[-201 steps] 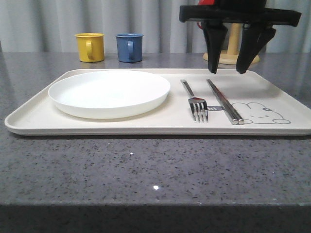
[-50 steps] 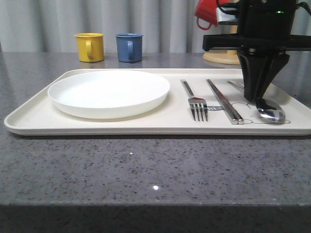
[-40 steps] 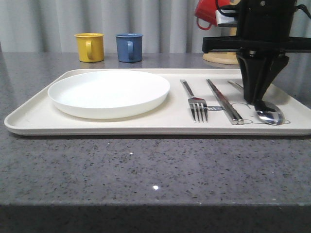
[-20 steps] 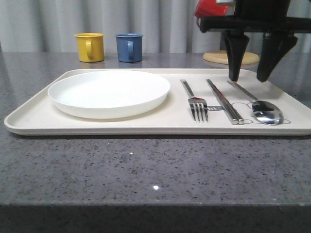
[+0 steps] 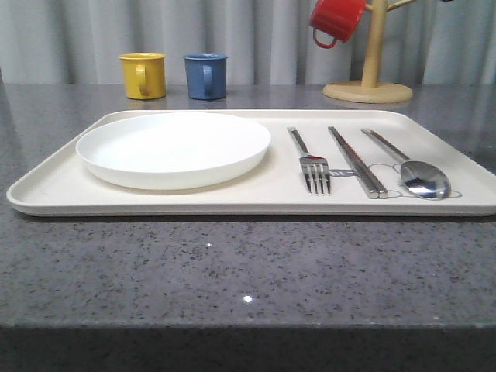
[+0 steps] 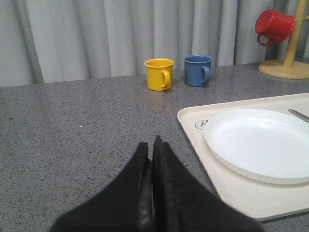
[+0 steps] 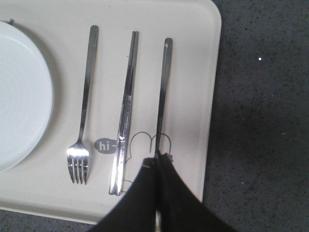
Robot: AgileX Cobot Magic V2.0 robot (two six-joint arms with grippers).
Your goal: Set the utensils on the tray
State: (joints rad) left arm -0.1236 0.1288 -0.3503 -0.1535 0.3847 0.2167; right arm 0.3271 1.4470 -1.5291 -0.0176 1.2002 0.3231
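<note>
- Your tray (image 5: 54, 190) lies flat on the grey speckled counter (image 5: 232, 271); it carries the plate (image 5: 174, 147) on its left, then fork (image 5: 310, 159), chopsticks (image 5: 356, 161) and spoon (image 5: 411, 170) side by side, apart.
- Right gripper (image 7: 158, 193): fingers pressed together, empty, above the spoon.
- Left gripper (image 6: 150, 193): fingers together, empty, over bare counter beside the tray.
- Behind: yellow mug (image 5: 143, 75), blue mug (image 5: 206, 75), red mug (image 5: 335, 19) hung on the wooden stand (image 5: 370, 74); grey curtain (image 5: 256, 35) backs everything.
</note>
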